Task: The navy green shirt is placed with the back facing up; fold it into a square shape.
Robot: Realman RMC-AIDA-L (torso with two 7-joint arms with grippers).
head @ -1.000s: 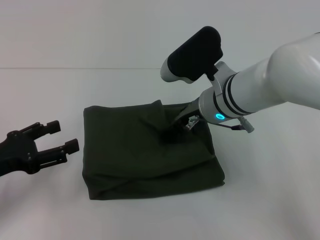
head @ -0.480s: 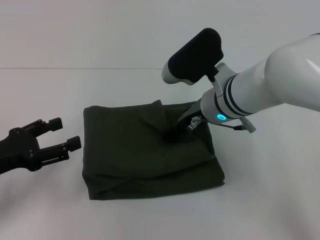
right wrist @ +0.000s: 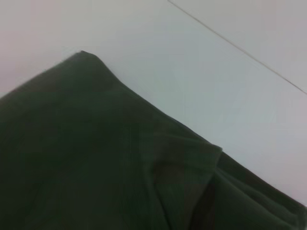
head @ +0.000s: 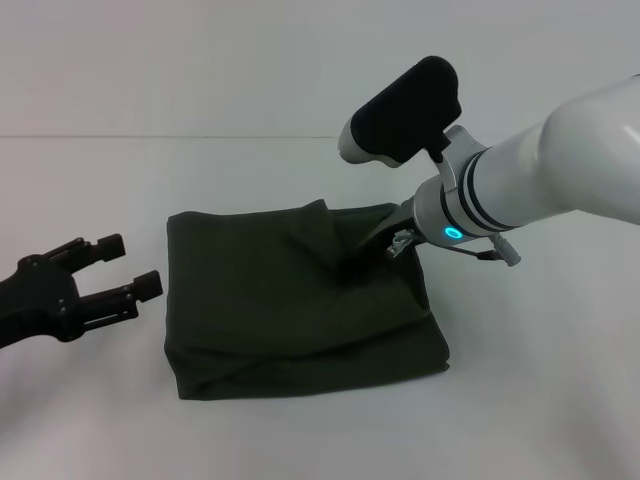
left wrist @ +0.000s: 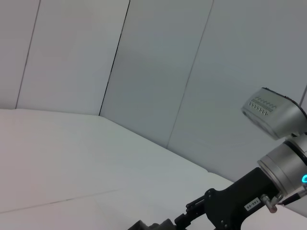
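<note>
The navy green shirt [head: 290, 300] lies folded into a rough square in the middle of the white table, with a raised crease near its far edge. In the right wrist view the shirt [right wrist: 96, 167] fills most of the picture, a small flap turned over on it. My right gripper [head: 352, 262] reaches down onto the shirt's far right part, its dark tip blending with the fabric. Off the shirt's left edge, my left gripper [head: 128, 267] hovers open and holds nothing.
The white table [head: 540, 400] surrounds the shirt on all sides, with a pale wall behind. The left wrist view shows the right arm [left wrist: 283, 167] in front of grey wall panels.
My right arm has moved slightly down and to the right over the shirt. The left gripper has barely moved.
</note>
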